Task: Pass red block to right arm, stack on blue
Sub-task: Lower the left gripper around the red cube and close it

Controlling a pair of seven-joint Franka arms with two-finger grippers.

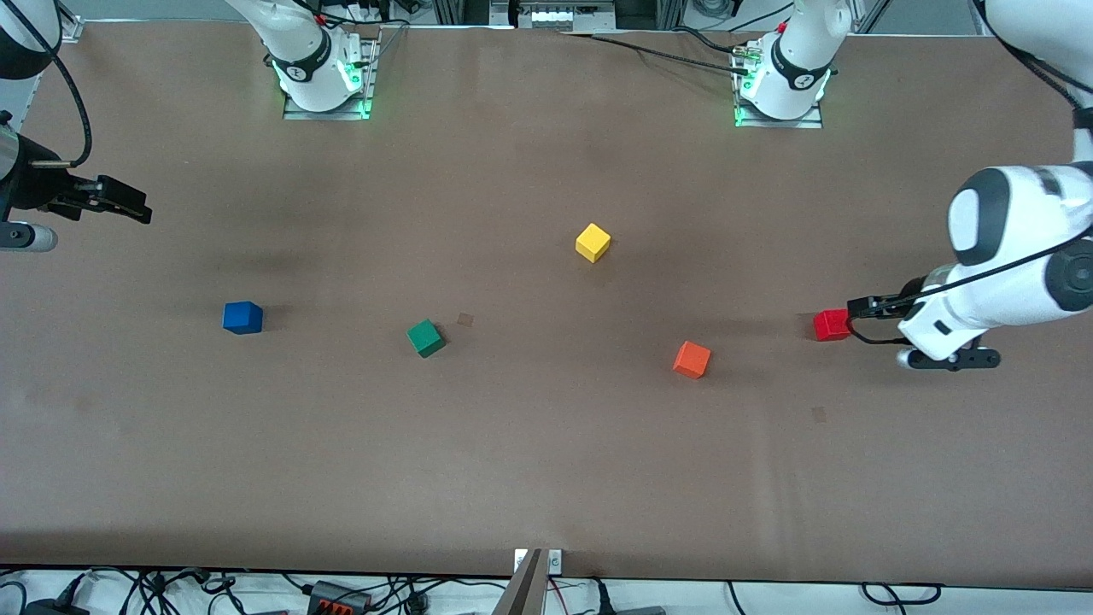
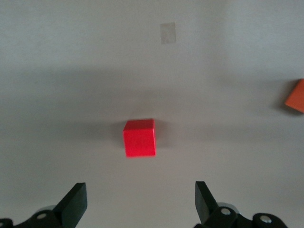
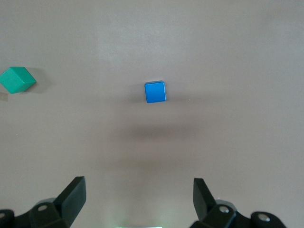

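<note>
The red block [image 1: 831,325] sits on the table toward the left arm's end. My left gripper [image 1: 855,319] is open and in the air near it. In the left wrist view the red block [image 2: 139,137] lies just ahead of the spread fingertips [image 2: 77,197], not between them, and the gripper [image 2: 141,191] holds nothing. The blue block [image 1: 242,317] sits on the table toward the right arm's end. My right gripper [image 1: 137,207] hangs open and empty in the air near that end of the table. The blue block also shows in the right wrist view [image 3: 155,91], well ahead of that gripper [image 3: 139,187].
A green block [image 1: 425,337] lies between the blue block and the table's middle and also shows in the right wrist view [image 3: 18,79]. A yellow block [image 1: 593,243] stands near the middle. An orange block [image 1: 692,359] lies beside the red one, nearer the front camera.
</note>
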